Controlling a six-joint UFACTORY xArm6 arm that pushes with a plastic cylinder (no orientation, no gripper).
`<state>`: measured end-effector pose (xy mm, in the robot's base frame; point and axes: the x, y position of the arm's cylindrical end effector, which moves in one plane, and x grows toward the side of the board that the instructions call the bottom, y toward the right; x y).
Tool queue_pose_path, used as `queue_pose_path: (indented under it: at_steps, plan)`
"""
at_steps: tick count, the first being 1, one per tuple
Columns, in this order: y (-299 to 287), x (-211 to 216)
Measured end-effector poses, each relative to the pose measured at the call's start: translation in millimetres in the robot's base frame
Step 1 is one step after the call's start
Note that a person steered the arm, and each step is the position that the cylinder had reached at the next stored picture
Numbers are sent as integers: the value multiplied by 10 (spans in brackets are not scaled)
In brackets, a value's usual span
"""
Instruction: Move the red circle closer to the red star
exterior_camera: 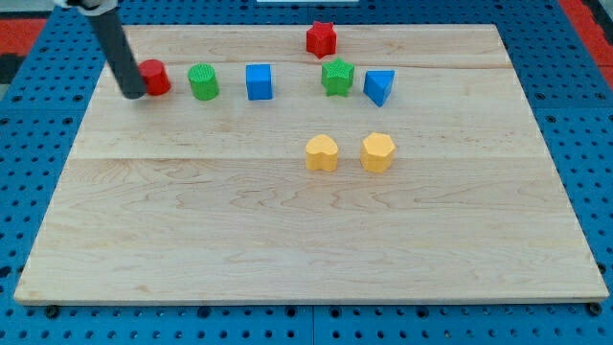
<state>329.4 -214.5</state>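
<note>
The red circle [156, 77] sits near the board's top left. My tip [133, 95] stands right against its left side, at its lower left, and partly hides it. The red star [321, 39] is near the view's top, right of centre, far to the right of the red circle. Between them, in a row to the right of the red circle, stand a green circle [203, 81] and a blue cube [259, 81].
A green star [337, 77] and a blue triangular block [379, 86] sit just below the red star. A yellow heart [322, 152] and a yellow hexagon [377, 151] sit near the middle of the wooden board [287, 240]. Blue pegboard surrounds the board.
</note>
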Motion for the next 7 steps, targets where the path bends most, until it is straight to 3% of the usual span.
queue_pose_path:
  at_steps: [2,4,7]
  plan:
    - [352,-336]
    - [-31,-563]
    - [830,-807]
